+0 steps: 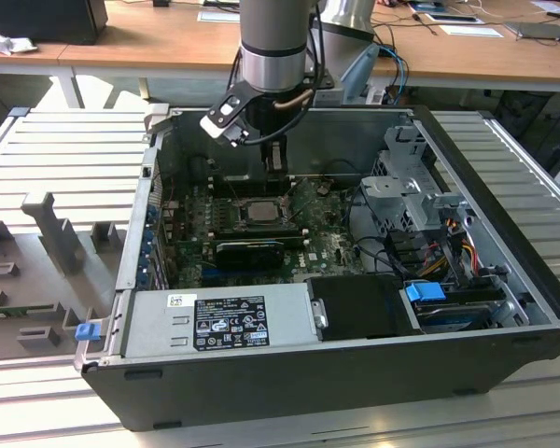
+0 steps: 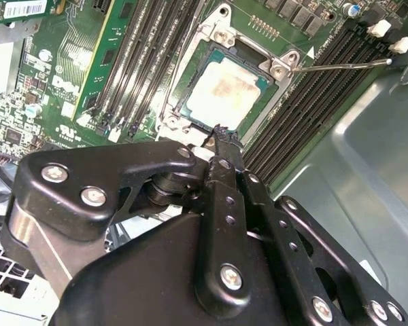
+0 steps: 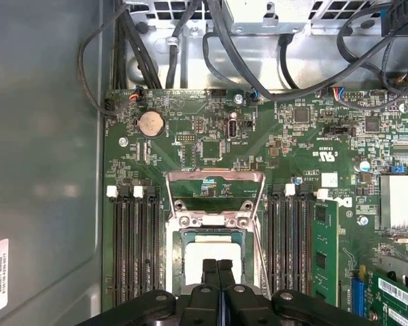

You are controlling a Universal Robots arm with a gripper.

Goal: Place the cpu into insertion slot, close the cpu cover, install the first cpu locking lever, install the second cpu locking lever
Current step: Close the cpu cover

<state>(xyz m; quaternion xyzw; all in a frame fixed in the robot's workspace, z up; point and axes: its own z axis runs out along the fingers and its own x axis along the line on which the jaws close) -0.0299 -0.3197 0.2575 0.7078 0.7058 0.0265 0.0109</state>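
1. Second wrist view: gripper [image 2: 221,136] clenched shut on nothing, tips at the edge of the cpu [image 2: 221,92], which is seated in its socket [image 2: 280,68].
2. First wrist view: cpu cover [image 3: 215,176] stands open just beside the cpu.

You've got one arm [image 1: 275,47] and one gripper [image 3: 217,263] with two fingers [image 3: 209,273]. One cpu [image 2: 224,92], one cpu cover [image 3: 215,175]. One lever rod [image 2: 340,66] counted in the second wrist view. Four white slot latches [image 3: 111,192] in the first wrist view, two on each side of the cpu. One coin cell [image 3: 150,123]. In the exterior view: one case [image 1: 355,383], one power supply [image 1: 219,320], one long black card [image 1: 247,250], two blue tabs [image 1: 425,291].
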